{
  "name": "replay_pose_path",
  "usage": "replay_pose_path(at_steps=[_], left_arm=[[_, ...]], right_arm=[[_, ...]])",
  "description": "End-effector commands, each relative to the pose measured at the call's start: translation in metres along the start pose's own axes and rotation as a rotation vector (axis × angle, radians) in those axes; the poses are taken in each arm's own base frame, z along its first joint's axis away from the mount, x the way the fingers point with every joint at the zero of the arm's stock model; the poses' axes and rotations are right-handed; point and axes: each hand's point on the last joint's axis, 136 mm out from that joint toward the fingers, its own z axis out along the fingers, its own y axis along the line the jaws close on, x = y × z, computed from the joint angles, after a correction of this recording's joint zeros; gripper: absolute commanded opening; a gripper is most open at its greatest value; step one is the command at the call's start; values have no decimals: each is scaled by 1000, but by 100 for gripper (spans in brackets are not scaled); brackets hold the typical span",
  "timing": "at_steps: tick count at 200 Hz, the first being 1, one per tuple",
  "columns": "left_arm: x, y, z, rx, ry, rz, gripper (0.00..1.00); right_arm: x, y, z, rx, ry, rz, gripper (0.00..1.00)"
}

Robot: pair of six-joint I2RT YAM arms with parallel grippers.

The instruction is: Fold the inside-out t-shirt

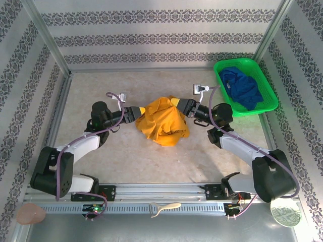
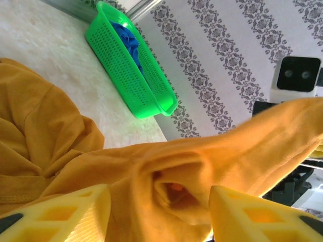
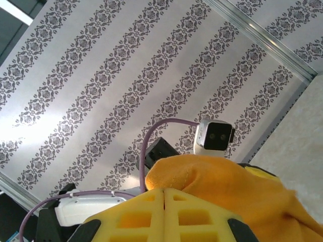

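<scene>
Shirt point(image 1: 161, 123) sits bunched mid-desk point(image 1: 126, 156), soft, light and floppy, so I'd pinch it at hem or shoulder seams: right hand point(image 1: 177, 104) at its 2 o'clock is clamped on an edge, left hand point(image 1: 137, 113) at 9 o'clock gapes, cloth loose between its fingers.

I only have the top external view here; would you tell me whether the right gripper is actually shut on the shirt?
Observer: Yes. In the right wrist view the right gripper has its fingers pressed together, with a fold of the shirt bulging out beyond them.
Operator: Thank you. And how does the left one stand?
Observer: In the left wrist view the left gripper has its fingers well apart; the shirt lies loose between them, not pinched.
</scene>
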Motion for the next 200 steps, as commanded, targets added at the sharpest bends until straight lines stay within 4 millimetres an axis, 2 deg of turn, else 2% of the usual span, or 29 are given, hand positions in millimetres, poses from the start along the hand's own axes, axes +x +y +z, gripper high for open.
replay_pose_path(at_steps=[1,31,58,94,121,155,200], left_arm=[[-13,-20,-15,-52,-55,110,58],[-6,-44,-26,-208,-32,284,62],[6,-55,-14,-320,43,423,60],[19,-52,21,-340,129,495,58],[21,-52,42,-321,152,509,58],[20,-43,57,-321,163,502,58],[17,-38,67,-317,146,486,58]], right_arm=[[4,-5,-3,-11,7,-44,0],[8,-17,-3,14,4,-28,0],[12,-23,-3,25,12,-12,0],[14,-24,-1,26,15,-6,0],[15,-24,-1,30,15,-2,0],[15,-24,0,30,16,2,0],[16,-22,-1,30,19,2,0]])
